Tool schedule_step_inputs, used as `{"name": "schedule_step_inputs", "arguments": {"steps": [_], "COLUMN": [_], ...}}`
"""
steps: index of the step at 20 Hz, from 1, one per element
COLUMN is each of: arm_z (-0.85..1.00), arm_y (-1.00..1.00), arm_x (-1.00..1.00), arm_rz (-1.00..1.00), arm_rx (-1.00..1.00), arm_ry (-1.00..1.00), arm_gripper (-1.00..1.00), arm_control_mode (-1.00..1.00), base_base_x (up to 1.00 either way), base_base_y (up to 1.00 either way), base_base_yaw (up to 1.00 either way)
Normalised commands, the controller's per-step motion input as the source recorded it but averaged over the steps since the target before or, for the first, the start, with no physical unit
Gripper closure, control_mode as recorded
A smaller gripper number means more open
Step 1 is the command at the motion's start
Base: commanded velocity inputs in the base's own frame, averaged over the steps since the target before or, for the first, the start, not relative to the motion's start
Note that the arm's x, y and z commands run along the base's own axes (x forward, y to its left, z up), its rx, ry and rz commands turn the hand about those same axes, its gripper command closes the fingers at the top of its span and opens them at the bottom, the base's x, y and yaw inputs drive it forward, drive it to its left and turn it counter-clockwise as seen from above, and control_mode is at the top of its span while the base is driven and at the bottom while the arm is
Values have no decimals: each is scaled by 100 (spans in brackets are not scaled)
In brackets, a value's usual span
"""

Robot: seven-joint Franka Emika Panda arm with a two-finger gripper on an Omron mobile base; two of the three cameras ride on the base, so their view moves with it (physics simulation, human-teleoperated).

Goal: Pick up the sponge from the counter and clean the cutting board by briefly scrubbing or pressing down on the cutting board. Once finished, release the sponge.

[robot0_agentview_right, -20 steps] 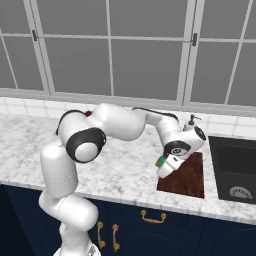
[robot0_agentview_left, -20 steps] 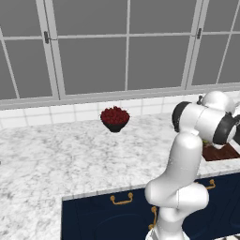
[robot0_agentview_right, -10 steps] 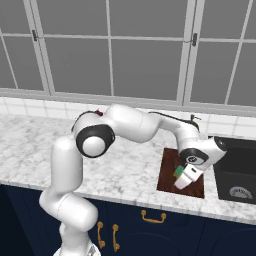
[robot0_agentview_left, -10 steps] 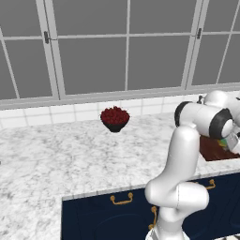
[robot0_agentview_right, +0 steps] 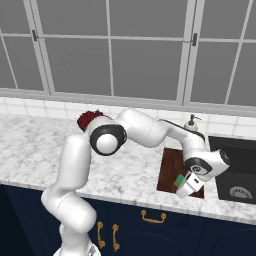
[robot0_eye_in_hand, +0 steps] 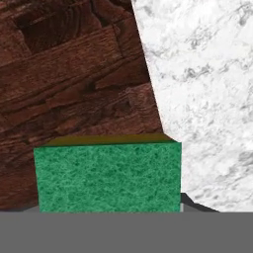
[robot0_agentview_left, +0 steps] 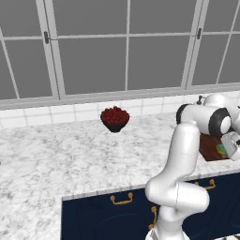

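The green-topped sponge (robot0_eye_in_hand: 107,175) with its yellow underside sits between my jaws, low over the cutting board (robot0_eye_in_hand: 69,74), close to the board's edge where the marbled counter (robot0_eye_in_hand: 202,74) begins. In the right base view my gripper (robot0_agentview_right: 184,183) is shut on the sponge (robot0_agentview_right: 178,179) at the front right part of the dark reddish-brown cutting board (robot0_agentview_right: 167,167). The left base view shows the sponge (robot0_agentview_left: 220,149) as a small green patch at the hand, over the cutting board (robot0_agentview_left: 207,145). My gripper shows along the bottom of the hand view.
A black sink basin (robot0_agentview_right: 241,170) lies just right of the board, with a soap dispenser (robot0_agentview_right: 192,122) behind it by the window sill. A dark bowl of red fruit (robot0_agentview_left: 115,118) stands at the back of the counter (robot0_agentview_left: 61,159), left of the arm.
The arm has carried the sponge across the board, to the right and toward the counter's front edge. Most of that travel came early; the grip looks the same.
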Motion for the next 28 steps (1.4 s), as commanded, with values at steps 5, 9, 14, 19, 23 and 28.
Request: {"name": "schedule_step_inputs", "arguments": {"steps": [5, 9, 14, 19, 23, 28], "arm_z": [-37, -34, -37, -58, -52, -60], "arm_y": [34, 78, 90, 85, 100, 100], "arm_x": [8, 3, 13, 17, 13, 20], "arm_rz": [1, 0, 0, 0, 0, 0], "arm_rx": [7, 1, 0, 1, 0, 2], "arm_ry": [7, 0, 0, 0, 0, 0], "arm_gripper": [100, 100, 100, 100, 100, 100], "arm_control_mode": [-100, -100, -100, -100, -100, -100], "base_base_x": [0, 0, 0, 0, 0, 0], "base_base_y": [0, 0, 0, 0, 0, 0], "base_base_yaw": [0, 0, 0, 0, 0, 0]}}
